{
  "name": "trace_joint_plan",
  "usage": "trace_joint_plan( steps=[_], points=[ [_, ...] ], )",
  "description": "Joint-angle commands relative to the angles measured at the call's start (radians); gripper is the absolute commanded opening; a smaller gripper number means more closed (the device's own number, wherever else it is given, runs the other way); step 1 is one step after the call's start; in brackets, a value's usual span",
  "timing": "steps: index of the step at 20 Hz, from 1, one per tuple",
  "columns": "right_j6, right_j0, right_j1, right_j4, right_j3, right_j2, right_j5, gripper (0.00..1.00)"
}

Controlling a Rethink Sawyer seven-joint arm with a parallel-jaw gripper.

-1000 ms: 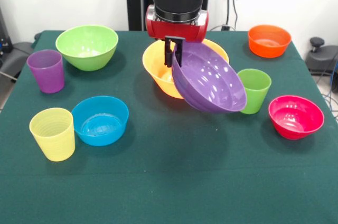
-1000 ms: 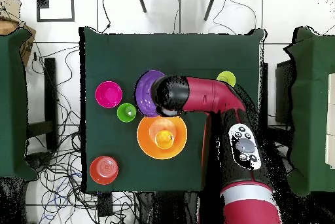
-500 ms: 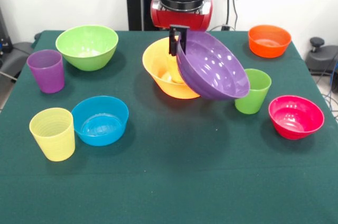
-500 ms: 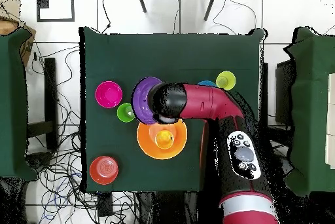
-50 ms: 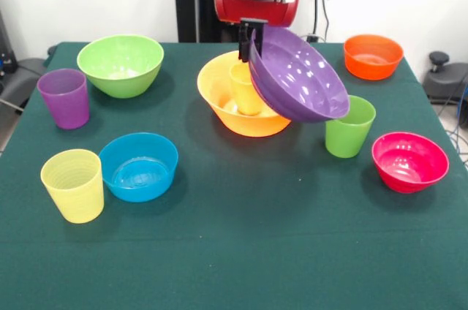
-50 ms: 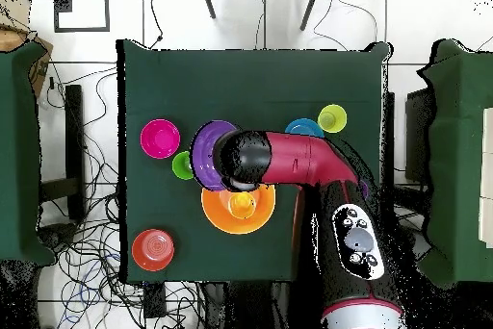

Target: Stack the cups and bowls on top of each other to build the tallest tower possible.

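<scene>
Both jaws clamp the tilted purple bowl (image 5: 300,76).

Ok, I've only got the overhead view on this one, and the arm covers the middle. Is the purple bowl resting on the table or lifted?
Observer: Lifted. The front view shows the gripper shut on the rim of the purple bowl, which hangs steeply tilted, clear of the table.
Operator: What's the yellowish spot inside the orange-yellow bowl?
Observer: A yellow cup, standing upright inside the orange-yellow bowl, beside the hanging purple bowl.
Operator: Anything hidden under the arm on my side?
Observer: Yes. A purple cup and a light green bowl stand upright on the table, apart from each other.
</scene>
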Motion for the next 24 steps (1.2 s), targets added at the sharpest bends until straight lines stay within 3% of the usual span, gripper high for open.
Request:
trace_joint_plan(
  steps=[1, 9, 17, 24],
  points=[
    [-0.128, -0.022, -0.033, -0.053, 0.093, 0.105, 0.007, 0.00],
    [-0.124, -0.089, -0.039, 0.017, 0.170, 0.196, -0.035, 0.00],
    [-0.131, -0.235, -0.016, 0.106, 0.291, 0.379, -0.111, 0.00],
    [-0.115, -0.321, 0.009, 0.079, 0.350, 0.490, -0.179, 0.00]
  ],
)
